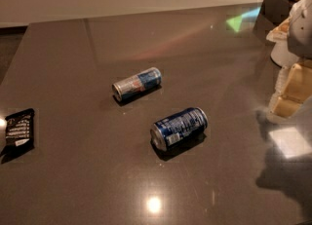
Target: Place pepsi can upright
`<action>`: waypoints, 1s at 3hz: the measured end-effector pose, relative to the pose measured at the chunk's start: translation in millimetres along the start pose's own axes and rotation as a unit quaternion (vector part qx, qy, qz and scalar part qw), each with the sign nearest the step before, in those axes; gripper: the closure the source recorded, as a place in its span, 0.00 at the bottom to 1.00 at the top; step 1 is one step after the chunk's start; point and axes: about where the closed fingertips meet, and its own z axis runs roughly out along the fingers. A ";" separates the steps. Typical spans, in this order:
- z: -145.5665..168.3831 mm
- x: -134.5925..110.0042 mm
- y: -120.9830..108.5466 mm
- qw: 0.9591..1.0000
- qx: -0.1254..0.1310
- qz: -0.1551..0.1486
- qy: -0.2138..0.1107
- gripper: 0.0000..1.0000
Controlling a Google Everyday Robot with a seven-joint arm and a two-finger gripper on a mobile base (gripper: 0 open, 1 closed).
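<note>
End effector (291, 88) sits at the right edge of frame, above the bench (73, 185), well apart from both cans. Mostly cropped, but it's spread wide open. Nothing visibly in it.

Pepsi can (179, 127) is lying on its side mid-bench, silver end facing lower left, other end toward the end effector. So the step in hand, as I read it, is reach and grasp; nothing righted yet.

How I'd do it:
- Come in from the right and take the can across its round body near the middle, not by the ends.
- Close gently: a thin wall dents, and a can on its side rolls if nudged off-centre.
- Lift clear, rotate to vertical, set the base flat on bare bench, then let go.
- Don't touch the slimmer silver-and-blue can (137, 83), also on its side, up and left with a clear gap. Wrong target.

Containers: can't tell whether either can is full or opened; no spill around them. Dark box (273, 6) at top right, contents unreadable. Black packet (18, 127) at the left edge, out of the way.
</note>
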 end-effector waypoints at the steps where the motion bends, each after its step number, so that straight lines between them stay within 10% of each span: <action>1: 0.5 -1.1 -0.5 1.000 -0.001 -0.001 0.002 0.00; 3: 21.9 -41.2 -7.7 0.998 -0.029 -0.057 0.015 0.00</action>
